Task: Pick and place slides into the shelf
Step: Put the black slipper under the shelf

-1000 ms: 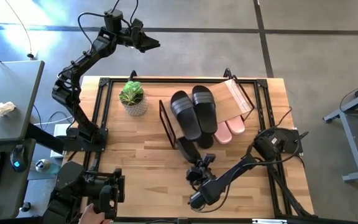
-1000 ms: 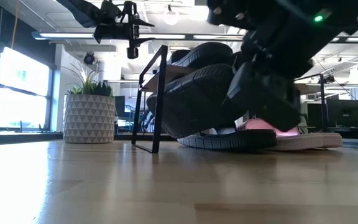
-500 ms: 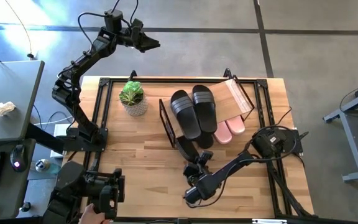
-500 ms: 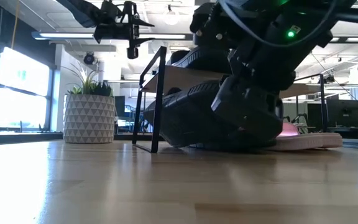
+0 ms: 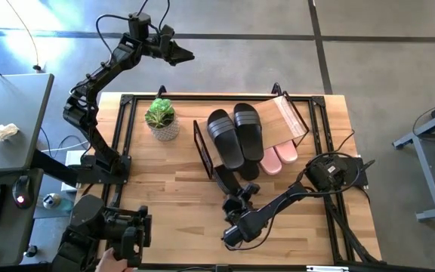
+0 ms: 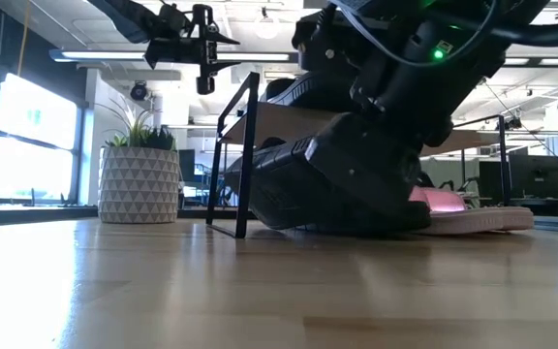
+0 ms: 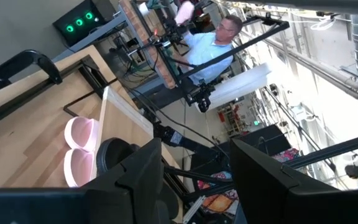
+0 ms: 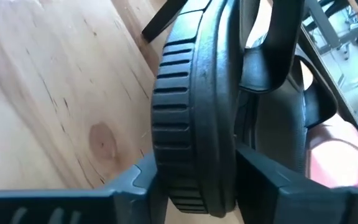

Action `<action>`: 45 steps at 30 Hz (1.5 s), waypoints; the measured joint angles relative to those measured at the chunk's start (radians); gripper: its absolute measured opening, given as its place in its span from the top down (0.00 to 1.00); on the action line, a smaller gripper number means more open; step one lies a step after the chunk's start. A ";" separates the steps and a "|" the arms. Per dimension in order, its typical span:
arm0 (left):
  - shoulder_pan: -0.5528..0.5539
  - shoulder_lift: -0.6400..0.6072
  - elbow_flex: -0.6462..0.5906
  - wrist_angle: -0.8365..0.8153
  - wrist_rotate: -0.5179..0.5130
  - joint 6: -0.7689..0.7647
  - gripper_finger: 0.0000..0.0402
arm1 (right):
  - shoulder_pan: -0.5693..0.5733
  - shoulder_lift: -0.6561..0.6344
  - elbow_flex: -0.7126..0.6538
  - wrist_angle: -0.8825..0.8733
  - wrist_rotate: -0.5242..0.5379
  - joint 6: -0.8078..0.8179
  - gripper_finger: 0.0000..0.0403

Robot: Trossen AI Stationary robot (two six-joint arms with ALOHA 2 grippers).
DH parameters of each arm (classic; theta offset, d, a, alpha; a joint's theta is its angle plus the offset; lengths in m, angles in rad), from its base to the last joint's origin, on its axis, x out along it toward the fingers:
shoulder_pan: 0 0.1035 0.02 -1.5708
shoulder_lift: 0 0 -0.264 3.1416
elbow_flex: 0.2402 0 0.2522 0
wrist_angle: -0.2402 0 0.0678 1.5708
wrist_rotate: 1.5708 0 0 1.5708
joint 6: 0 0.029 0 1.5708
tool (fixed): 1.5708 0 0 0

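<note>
A black slide (image 5: 227, 180) lies on the table at the shelf's near side, its heel toward my right gripper (image 5: 238, 202). In the right wrist view the slide's ribbed heel rim (image 8: 191, 124) stands between the two open fingers. The shelf (image 5: 287, 117) carries two black slides (image 5: 236, 134) on its wood board. Two pink slides (image 5: 276, 159) lie on the table under it. My left gripper (image 5: 181, 54) hangs open and empty, high beyond the table's far left corner. My right gripper has its fingers (image 8: 263, 177) on either side of the black slide's heel rim (image 8: 185, 180), one on the table side and one on the footbed side, coming at a downward slant from the table's near side. I cannot tell whether they touch it.
A potted green plant (image 5: 161, 119) stands at the far left of the table. Bare wood (image 5: 157, 196) stretches across the near left part. A black metal frame (image 5: 123, 151) runs around the tabletop. A person shows far off in the left wrist view (image 7: 219, 37).
My right gripper has gone down and a little to the left. The black slide, tilted with its near end raised a second ago, has come down and now lies low along the table in front of the shelf.
</note>
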 joint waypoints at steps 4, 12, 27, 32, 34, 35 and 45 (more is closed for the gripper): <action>0.000 0.000 0.000 0.000 0.000 0.001 0.57 | 0.001 0.000 0.000 0.000 0.013 0.058 0.60; 0.000 0.000 0.000 0.000 0.000 0.003 0.57 | 0.019 0.000 0.000 -0.009 0.013 0.156 0.51; 0.000 0.000 0.000 0.001 0.000 0.003 0.57 | 0.133 -0.007 0.000 -0.231 -0.074 0.472 0.50; 0.000 0.000 0.000 0.000 0.000 0.003 0.57 | 0.166 -0.022 0.000 -0.284 -0.064 0.672 0.51; 0.000 0.000 0.000 0.001 0.000 0.003 0.57 | 0.180 -0.054 0.000 -0.287 -0.034 0.747 0.54; 0.000 0.000 0.000 0.001 0.000 0.003 0.57 | 0.187 -0.075 0.000 -0.288 -0.032 0.775 0.56; 0.000 0.000 0.000 0.002 0.000 0.004 0.57 | 0.242 -0.325 0.000 -0.118 -0.070 0.823 0.91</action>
